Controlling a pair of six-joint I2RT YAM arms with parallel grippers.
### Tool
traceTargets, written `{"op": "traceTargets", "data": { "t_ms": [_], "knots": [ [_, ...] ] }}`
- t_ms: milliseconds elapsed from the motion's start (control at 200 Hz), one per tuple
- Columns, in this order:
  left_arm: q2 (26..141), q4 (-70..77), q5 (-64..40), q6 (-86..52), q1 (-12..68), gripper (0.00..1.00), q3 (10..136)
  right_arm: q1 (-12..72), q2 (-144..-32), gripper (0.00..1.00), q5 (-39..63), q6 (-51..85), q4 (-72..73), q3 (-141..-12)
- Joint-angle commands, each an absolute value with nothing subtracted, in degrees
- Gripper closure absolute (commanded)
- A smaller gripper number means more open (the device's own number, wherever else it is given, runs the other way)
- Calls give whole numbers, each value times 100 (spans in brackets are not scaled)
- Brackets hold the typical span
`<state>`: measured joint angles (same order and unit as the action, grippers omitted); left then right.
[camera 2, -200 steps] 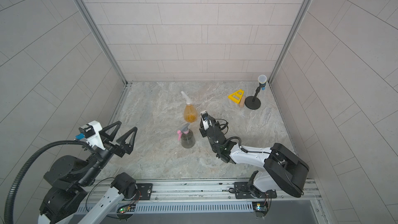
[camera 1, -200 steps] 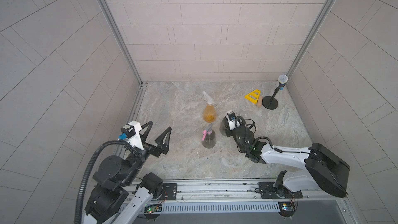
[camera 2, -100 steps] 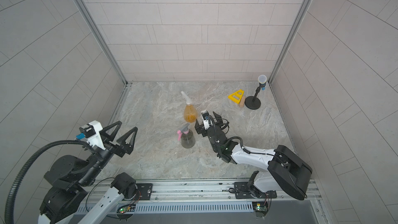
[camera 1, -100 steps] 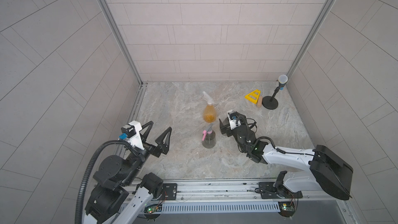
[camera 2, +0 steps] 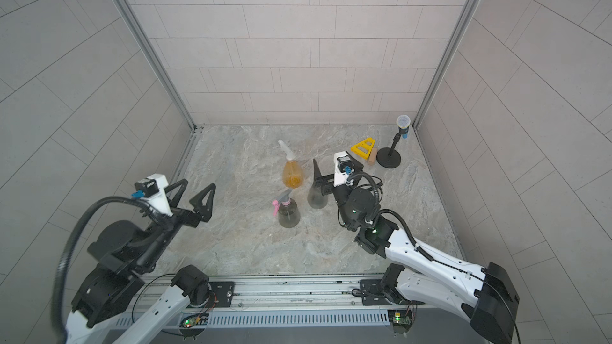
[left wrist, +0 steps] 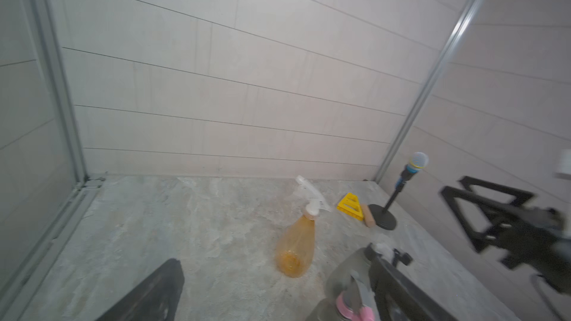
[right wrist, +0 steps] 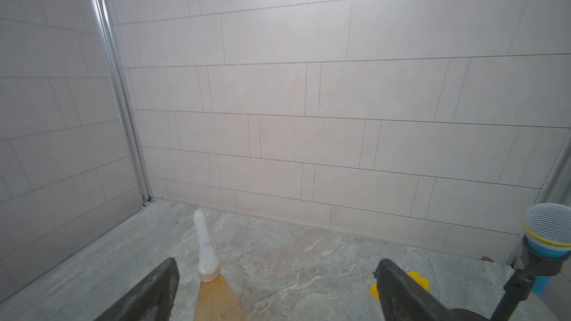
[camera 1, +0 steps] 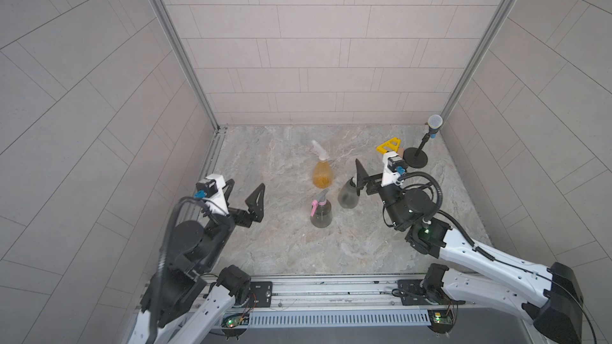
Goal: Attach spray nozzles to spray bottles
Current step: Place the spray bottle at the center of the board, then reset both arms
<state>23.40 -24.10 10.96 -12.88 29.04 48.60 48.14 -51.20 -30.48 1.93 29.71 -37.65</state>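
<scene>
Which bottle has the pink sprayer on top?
The front grey bottle. The orange bottle behind it wears a whitish sprayer, and the other grey bottle shows no pink.

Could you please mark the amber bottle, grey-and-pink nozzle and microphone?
amber bottle [camera 1: 322, 174]: in a top view, belly.
grey-and-pink nozzle [camera 1: 320, 197]: in a top view, head.
microphone [camera 1: 434, 122]: in a top view, mesh head.

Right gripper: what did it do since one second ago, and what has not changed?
The right gripper opened, let go of the white-and-black nozzle on the grey bottle, and rose away from it. The left gripper stayed open and still. The amber bottle, the pink-nozzle bottle and the grey bottle kept their places.
</scene>
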Motion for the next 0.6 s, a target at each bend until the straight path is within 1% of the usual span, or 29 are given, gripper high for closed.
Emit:
{"op": "traceTargets", "data": {
  "t_ms": [0,100,140,195,260,340,470,595],
  "knots": [
    [3578,-1934,2398,-823,2762,0,4872,4683,-4697,0,-3622,589,2288,-3856],
    [4715,-1277,2484,-993,2073,0,4936,4606,-4366,0,-4012,783,1820,-3855],
    [5060,-1032,2580,-1137,1739,0,4912,4597,-4250,0,-4158,832,1706,-3832],
    [5492,-643,2434,-1113,1328,0,4841,4588,-4088,0,-4316,906,1578,-3806],
    [5986,-339,2593,-998,1033,0,4773,4579,-3936,0,-4356,940,1492,-3764],
    [6357,306,2648,-785,837,0,4420,4569,-3837,0,-4404,958,1368,-3768],
    [6541,1835,2560,-615,544,0,3329,4548,-3878,0,-4630,1018,1065,-3943],
    [7202,2487,2606,-436,466,0,2906,4531,-3952,0,-4597,984,1045,-4012]
  ]
}}
